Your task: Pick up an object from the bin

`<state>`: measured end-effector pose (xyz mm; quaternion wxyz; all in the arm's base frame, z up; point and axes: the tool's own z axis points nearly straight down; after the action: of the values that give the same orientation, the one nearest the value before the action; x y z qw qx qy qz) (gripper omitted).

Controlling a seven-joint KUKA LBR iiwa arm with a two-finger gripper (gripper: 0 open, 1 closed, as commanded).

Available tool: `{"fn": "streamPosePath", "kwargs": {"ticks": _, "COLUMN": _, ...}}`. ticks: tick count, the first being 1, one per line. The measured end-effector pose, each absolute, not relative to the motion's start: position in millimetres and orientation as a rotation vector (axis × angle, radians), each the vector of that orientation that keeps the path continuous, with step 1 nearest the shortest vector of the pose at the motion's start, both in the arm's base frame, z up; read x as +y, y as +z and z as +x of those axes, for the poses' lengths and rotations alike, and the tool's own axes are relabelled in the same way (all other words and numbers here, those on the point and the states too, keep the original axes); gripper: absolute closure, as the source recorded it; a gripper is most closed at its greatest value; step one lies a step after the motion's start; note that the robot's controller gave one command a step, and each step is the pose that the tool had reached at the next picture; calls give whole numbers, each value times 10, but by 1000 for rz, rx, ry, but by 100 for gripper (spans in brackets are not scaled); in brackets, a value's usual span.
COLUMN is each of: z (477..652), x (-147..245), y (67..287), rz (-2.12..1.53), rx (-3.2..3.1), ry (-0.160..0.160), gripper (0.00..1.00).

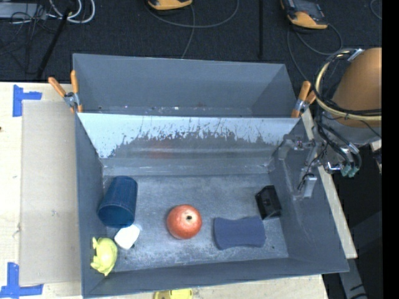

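Observation:
My gripper (304, 178) hangs over the bin's right wall, above the floor and clear of everything loose. Nearest to it is a small black block (268, 202), lying on the floor just down and to its left. A dark blue pad (238, 232) lies flat in front of the block, toward the near wall. A red apple (184, 222) sits mid-floor, left of the pad. I see nothing in the gripper.
Over in the left corner a blue cup (118, 201) lies on its side. A white lump (128, 236) and a yellow-green toy (104, 254) are below it. The arm, with its orange cover and cables, stands outside the right rim.

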<state>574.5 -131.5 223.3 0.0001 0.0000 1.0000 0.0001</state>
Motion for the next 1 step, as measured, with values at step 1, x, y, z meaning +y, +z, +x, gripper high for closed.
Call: {"fn": "streamPosePath", "kwargs": {"ticks": 1, "z": 5387, "x": -1190, "y": 1615, "rz": 28, "rx": 3138, "ry": -1, "gripper": 0}}
